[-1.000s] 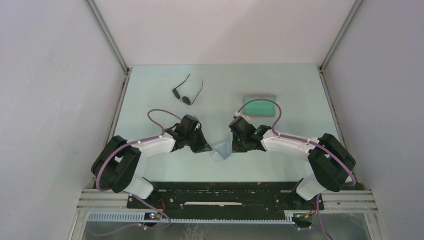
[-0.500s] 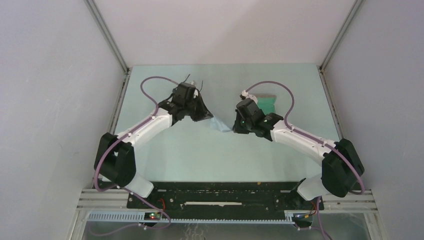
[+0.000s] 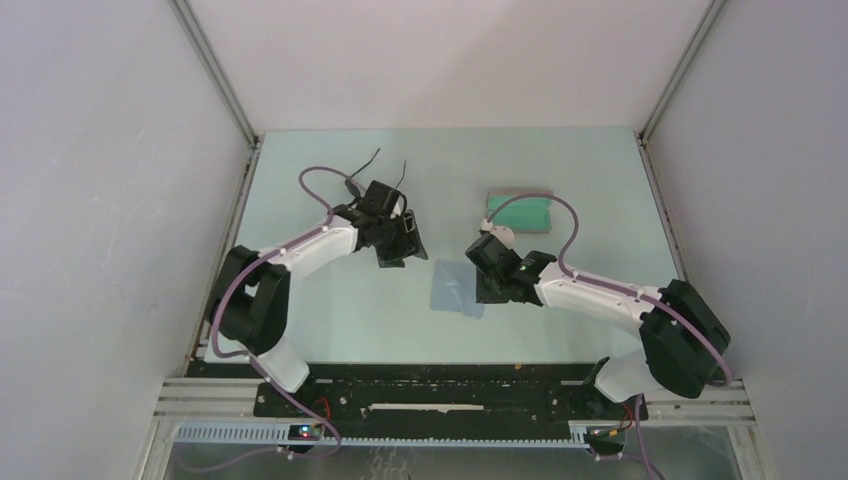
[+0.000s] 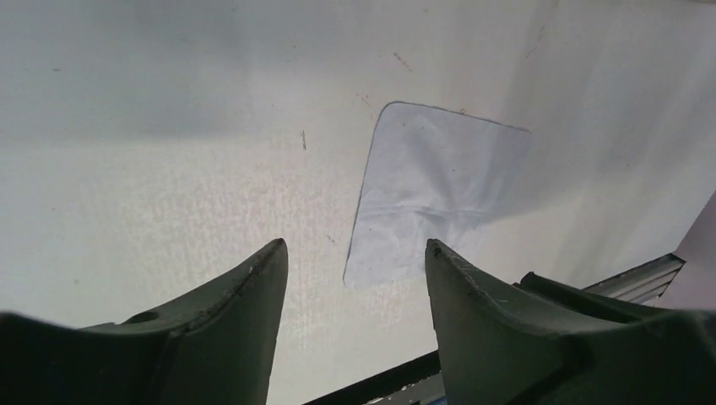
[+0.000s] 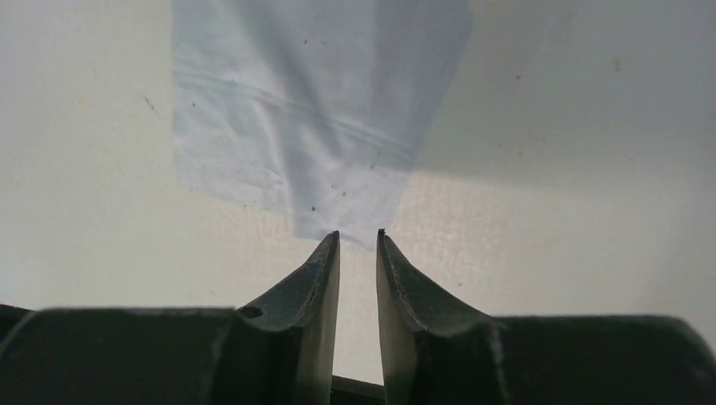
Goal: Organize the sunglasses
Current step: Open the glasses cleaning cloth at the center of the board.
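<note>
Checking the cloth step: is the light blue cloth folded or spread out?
Spread. The light blue cloth lies flat on the table as one creased rectangular sheet; no folded-over layer shows.

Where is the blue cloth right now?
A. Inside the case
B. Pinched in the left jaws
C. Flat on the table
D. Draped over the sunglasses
C: the cloth lies spread flat on the table, and the left gripper has its jaws wide open with nothing between them.
</note>
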{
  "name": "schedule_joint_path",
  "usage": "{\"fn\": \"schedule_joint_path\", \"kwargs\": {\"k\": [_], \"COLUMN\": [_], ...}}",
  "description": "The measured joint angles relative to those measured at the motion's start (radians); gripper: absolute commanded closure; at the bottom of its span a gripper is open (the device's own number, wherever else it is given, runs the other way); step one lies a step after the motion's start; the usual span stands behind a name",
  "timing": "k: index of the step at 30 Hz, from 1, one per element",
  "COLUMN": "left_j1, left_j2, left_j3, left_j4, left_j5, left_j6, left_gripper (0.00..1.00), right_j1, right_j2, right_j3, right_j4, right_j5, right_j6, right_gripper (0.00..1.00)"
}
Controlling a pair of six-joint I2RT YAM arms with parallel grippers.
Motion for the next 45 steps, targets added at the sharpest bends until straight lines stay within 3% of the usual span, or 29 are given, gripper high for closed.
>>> {"fn": "schedule_joint_path", "kwargs": {"k": [9,18,26,45], "left_j1": [-0.066,-0.251,-0.256,-0.256], "left_j2": [-0.186,-0.105,-0.003,0.012], "left_j3": [-0.023,-0.097,-0.151,-0.151], "left_j4": [-0.008,0.014,0.070,0.085], "left_j5": [-0.087,-0.141,-0.168,-0.192], "left_j6": [0.003,-0.020,-0.047,-0.046], "left_gripper": [0.36,0.44,0.46,0.46], "right_j1": [-0.093,-0.028,-0.029,-0.107], "right_j2": [-0.093,0.045,0.139,0.104], "right_j3": [0.000,-0.002,-0.016,-0.079], "right_j4": [0.013,0.043,0.099,0.121], "right_j5": [0.000,-0.097,-0.168,-0.211], "right_j6": [-0.018,-0.048,-0.049,-0.061], "right_gripper": [0.73,0.79,0.82,0.82]}}
